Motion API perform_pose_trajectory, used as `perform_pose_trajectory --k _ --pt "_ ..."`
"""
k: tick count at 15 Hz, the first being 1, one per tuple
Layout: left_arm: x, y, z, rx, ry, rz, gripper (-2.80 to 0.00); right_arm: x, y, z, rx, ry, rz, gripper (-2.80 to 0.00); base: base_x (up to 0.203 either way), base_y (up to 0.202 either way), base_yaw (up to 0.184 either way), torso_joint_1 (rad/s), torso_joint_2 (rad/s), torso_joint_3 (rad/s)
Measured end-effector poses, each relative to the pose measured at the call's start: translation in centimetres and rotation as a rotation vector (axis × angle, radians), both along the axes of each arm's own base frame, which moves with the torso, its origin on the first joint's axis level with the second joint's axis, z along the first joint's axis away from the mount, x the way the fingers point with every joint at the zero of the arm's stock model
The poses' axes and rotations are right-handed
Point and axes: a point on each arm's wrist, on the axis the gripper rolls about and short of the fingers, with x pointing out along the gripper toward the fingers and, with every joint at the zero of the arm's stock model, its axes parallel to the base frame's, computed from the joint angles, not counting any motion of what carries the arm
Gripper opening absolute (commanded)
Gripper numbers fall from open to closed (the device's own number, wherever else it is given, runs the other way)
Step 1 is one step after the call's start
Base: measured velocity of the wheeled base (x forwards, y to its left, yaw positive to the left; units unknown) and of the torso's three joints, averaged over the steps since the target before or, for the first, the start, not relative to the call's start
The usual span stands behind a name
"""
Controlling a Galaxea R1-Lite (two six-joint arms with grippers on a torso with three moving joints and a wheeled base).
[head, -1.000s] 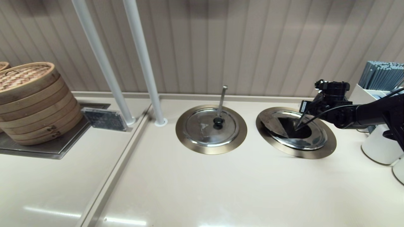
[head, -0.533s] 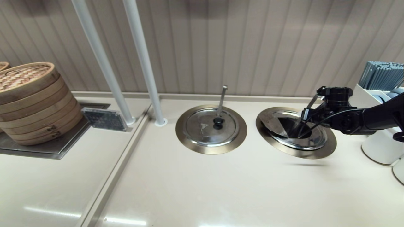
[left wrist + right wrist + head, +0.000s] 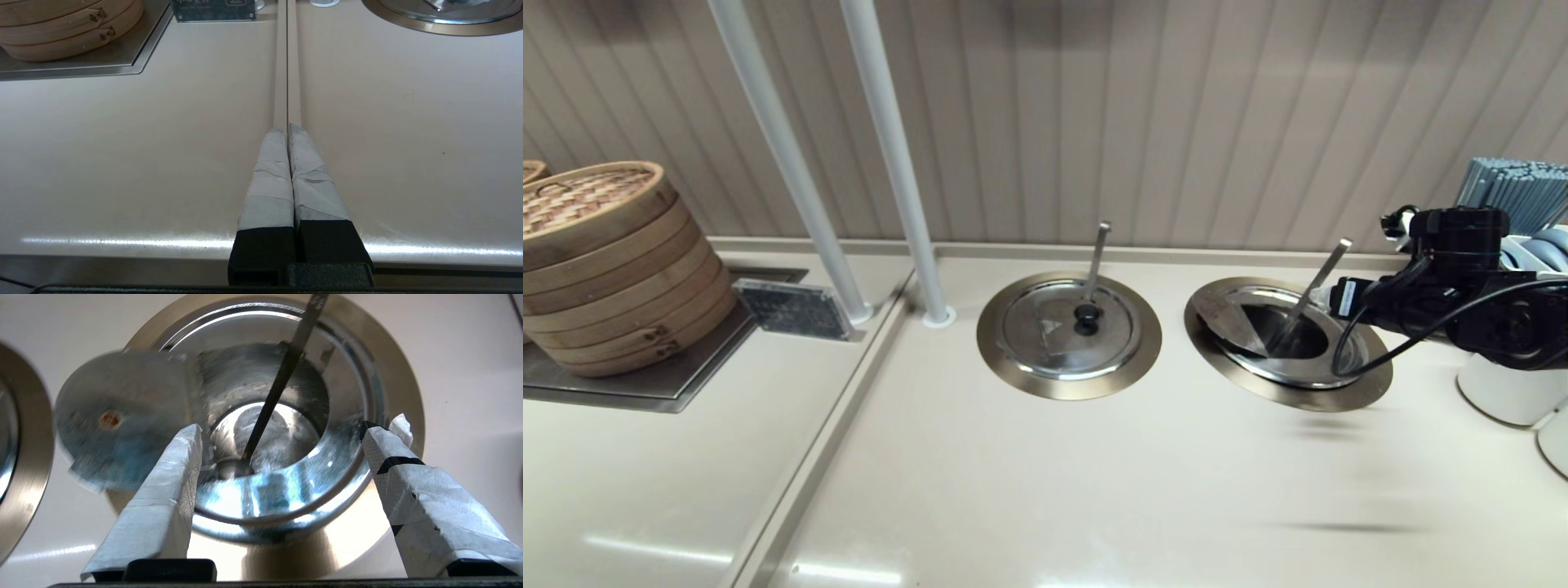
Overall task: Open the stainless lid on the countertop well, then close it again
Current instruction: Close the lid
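Since the earlier frames the right tool has drawn back from over the countertop well toward the robot's right, uncovering the slanted ladle handle it had hidden. It now hangs beside the well's right rim with its fingers spread wide and nothing between them. The stainless lid stands folded open: its hinged section lies tipped up over the well's left side, with the dark bowl exposed beneath it. Thin sheet steel like this is probably light and stiff but slick, so the taped pads would likely slide on the flat face; the free edge of the folded flap looks like the surest place to pinch, since its knob is out of sight in this position. The left tool is parked low over the table, its fingers pressed together on nothing. Two ringed wells sit side by side, each with one ladle handle; the twin lid is closed. Two white poles rise behind, and one bamboo steamer stack stands at the left.
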Motion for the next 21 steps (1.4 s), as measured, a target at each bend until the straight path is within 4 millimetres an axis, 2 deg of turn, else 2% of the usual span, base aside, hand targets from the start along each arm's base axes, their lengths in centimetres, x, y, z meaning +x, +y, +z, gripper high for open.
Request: perform_pose_trajectory --k 3,6,8,13,16,21 --pt "0.0 0.0 0.0 0.0 0.0 0.0 -2.8 -3.6 4.6 0.3 -0.18 0.031 0.134 0.0 0.0 0.0 0.0 0.0 0.0 0.0" --pt "0.0 0.0 0.0 0.0 0.0 0.0 -2.8 -5.3 7.6 0.4 -0.325 0.037 0.213 0.0 0.0 0.0 0.0 0.0 0.0 0.0" --pt "0.0 0.0 0.0 0.0 0.0 0.0 -2.8 -5.8 8.7 -0.2 -0.442 0.072 0.252 0.0 0.0 0.0 0.0 0.0 0.0 0.0" --pt "0.0 0.0 0.0 0.0 0.001 0.0 -2.8 -5.3 11.1 -2.6 -0.569 0.146 0.324 0.0 0.0 0.0 0.0 0.0 0.0 0.0" --pt "0.0 0.0 0.0 0.0 0.0 0.0 -2.8 -3.7 12.5 -3.5 -0.603 0.117 0.335 0.0 0.0 0.0 0.0 0.0 0.0 0.0" --pt "0.0 0.0 0.0 0.0 0.001 0.0 -2.8 -1.3 13.6 -5.3 -0.613 0.133 0.347 0.0 0.0 0.0 0.0 0.0 0.0 0.0"
